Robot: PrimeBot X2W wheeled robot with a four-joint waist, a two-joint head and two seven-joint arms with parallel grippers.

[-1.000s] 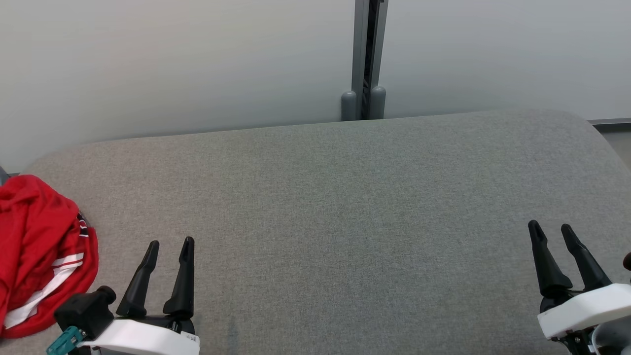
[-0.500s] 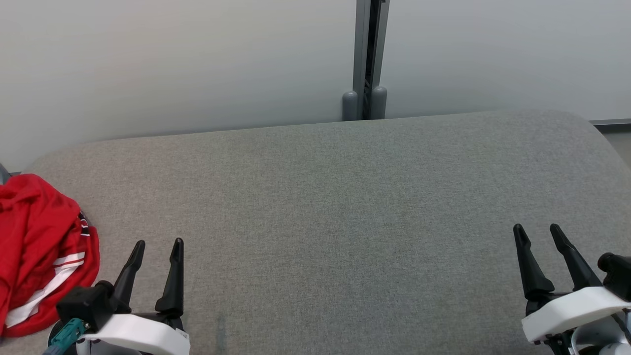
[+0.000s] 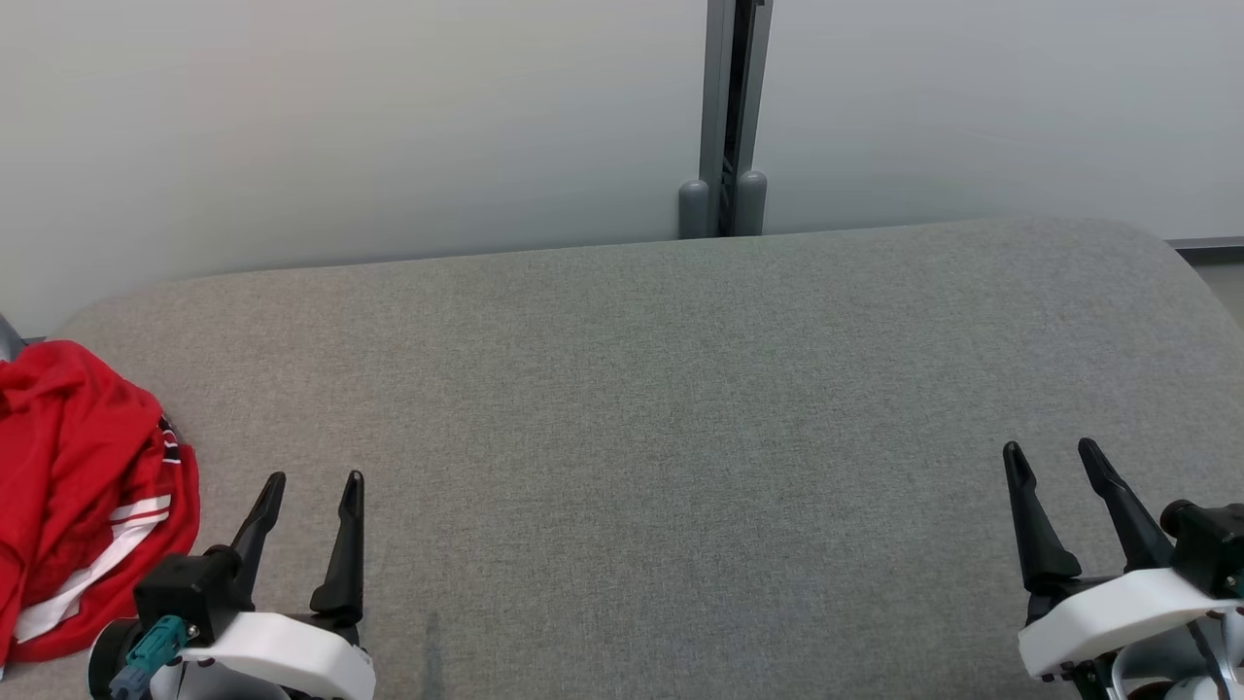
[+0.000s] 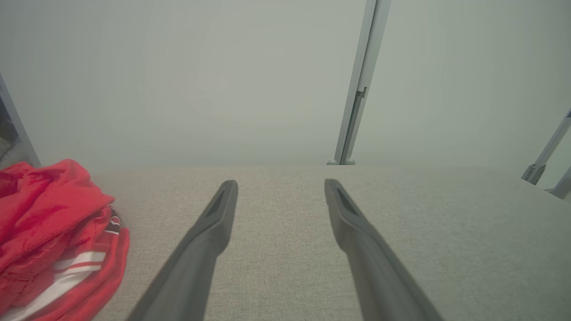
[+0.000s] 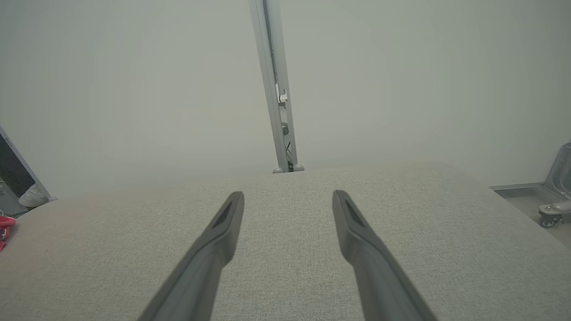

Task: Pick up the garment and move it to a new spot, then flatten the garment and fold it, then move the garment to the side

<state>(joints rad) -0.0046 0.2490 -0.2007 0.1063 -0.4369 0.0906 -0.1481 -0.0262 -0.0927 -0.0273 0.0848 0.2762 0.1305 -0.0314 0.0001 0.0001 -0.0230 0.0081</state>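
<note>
I have both tools released. The left gripper [image 3: 314,478] and the right gripper [image 3: 1052,449] each hold their two fingers spread with nothing between them, well above the near edge of the padded table [image 3: 661,408]. The red garment [image 3: 87,496] lies crumpled at the table's left end, close to the front left corner, beside my left gripper but apart from it. The right gripper is well away, near the right end.

By my reading the pickup has not begun. My worry is the heap's place at the very edge: a sideways nudge from the left fingers could push it off the table. A shallow pinch might catch only one loose layer, so the rest drags or slips free. Coming in too low could dig the fingertips into the soft cover.
</note>
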